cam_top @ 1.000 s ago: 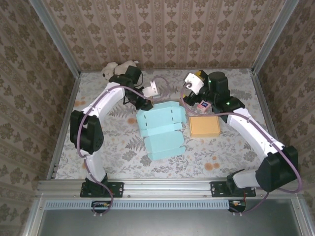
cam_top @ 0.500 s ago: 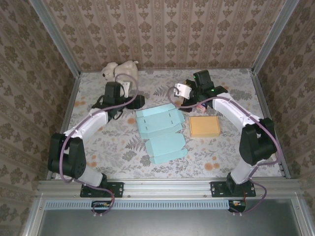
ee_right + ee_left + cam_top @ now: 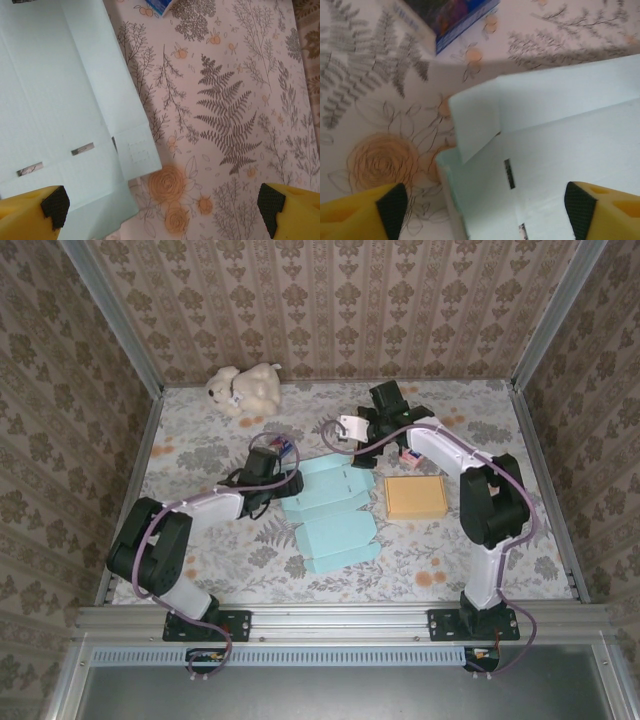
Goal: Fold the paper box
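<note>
Both grippers hang open over the far end of the paper box (image 3: 330, 505). The left gripper (image 3: 485, 210) has its yellow, black-padded fingers (image 3: 392, 205) spread wide. One is over the tablecloth (image 3: 200, 440) just off the box's left edge, and the other is over the box's pale blue sheet. Nothing is pinched between them. The right gripper (image 3: 162, 207) is spread just as wide at the box's far right corner. One of its fingers is above the sheet near two short slits, the other above bare cloth beyond the box's far edge, and it grips nothing either.

The box lies unfolded and mostly flat on the flowered cloth, its long side running from near to far. In the left wrist view a narrow flap at its far left corner looks slightly raised.

A small blue printed carton (image 3: 283, 448) sits just beyond the box's far left corner. A flat orange box (image 3: 415, 497) lies just beside the box's right edge, apart from it. A cream plush toy (image 3: 243, 388) lies well beyond the box's far left, near the back wall.
</note>
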Tool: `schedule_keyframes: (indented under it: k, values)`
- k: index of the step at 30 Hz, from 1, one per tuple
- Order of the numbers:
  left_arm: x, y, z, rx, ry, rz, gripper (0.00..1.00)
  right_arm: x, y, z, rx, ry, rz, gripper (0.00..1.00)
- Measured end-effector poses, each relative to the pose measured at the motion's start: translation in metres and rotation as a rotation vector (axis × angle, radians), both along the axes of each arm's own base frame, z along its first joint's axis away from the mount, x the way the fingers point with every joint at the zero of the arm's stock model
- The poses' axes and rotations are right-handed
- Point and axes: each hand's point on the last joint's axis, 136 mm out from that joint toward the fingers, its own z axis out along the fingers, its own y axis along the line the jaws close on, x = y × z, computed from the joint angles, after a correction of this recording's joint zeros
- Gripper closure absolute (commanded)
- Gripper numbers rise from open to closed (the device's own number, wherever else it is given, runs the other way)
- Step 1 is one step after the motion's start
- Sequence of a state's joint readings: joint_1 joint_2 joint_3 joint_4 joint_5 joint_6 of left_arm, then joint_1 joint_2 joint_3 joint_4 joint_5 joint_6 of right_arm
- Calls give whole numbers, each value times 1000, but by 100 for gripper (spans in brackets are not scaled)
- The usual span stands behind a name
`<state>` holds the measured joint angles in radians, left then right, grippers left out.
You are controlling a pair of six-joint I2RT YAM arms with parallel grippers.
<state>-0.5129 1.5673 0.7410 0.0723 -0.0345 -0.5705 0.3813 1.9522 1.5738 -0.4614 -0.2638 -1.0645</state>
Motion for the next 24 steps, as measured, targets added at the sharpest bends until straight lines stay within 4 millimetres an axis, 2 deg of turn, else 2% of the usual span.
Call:
schedule_keyframes:
  k: [2, 6, 8, 12, 17, 20, 24]
  values:
    - [-4, 2, -6, -2, 3, -1, 43, 3, 7, -4, -7, 5, 19, 0]
    - [-8, -1, -11, -19, -20, -35, 86, 0, 20, -13, -22, 32, 55, 3]
    - [-9, -3, -8, -25, -39, -55, 100, -3, 27, -15, -32, 47, 74, 10]
    - [-7, -12, 11, -36, -121, -110, 100, -10, 42, -8, -47, 80, 106, 20]
    - [-6, -20, 45, -10, -312, -190, 100, -23, 51, 18, -61, 116, 119, 31]
    - [-14, -26, 55, 12, -437, -248, 100, -29, 48, 28, -83, 137, 110, 35]
    - [-29, -36, 58, 53, -568, -334, 100, -36, 38, 32, -124, 173, 81, 40]
